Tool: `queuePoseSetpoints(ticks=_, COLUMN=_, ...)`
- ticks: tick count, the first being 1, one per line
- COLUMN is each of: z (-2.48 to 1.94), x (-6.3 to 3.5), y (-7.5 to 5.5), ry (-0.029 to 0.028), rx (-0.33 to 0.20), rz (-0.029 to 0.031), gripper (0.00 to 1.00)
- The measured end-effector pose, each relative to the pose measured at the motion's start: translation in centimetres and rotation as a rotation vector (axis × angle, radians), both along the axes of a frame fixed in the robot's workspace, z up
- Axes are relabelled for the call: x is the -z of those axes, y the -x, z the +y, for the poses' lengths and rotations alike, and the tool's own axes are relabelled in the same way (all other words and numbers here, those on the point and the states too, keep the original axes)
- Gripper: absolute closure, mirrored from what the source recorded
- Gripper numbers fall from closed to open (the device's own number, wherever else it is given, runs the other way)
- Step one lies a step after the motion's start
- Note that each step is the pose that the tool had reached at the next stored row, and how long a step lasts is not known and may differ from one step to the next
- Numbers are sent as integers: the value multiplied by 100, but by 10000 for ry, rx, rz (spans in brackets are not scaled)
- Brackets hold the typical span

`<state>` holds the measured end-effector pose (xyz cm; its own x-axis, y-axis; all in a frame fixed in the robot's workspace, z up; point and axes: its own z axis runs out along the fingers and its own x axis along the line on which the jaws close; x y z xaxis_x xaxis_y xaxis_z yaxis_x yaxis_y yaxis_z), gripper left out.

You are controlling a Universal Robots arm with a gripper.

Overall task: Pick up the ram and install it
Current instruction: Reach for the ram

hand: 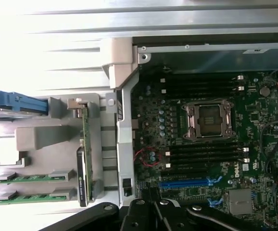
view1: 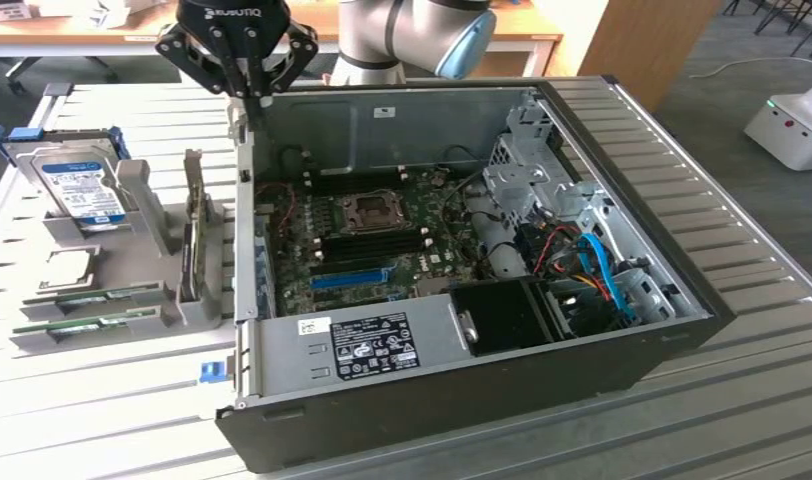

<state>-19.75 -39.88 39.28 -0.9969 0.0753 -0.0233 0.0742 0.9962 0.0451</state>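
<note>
Two green ram sticks stand on edge in a grey holder on the table, at the exterior view's left of the open computer case. The wrist view shows those ram sticks one beside the other. My gripper hangs above the case's back corner on the holder's side, shut with nothing between its fingers. In the wrist view the gripper sits over the case wall, between the holder and the motherboard. The motherboard's black memory slots are unfilled.
A blue-labelled hard drive leans in the holder behind the sticks. Another green board stands on edge near the case wall. Inside the case are the CPU socket, a blue slot, a power supply and cables.
</note>
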Motion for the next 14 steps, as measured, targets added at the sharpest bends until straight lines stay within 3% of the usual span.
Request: queuePoseSetpoints(ticks=14, z=0, x=3, y=262, ry=0, rx=-1, rz=0, gripper=89)
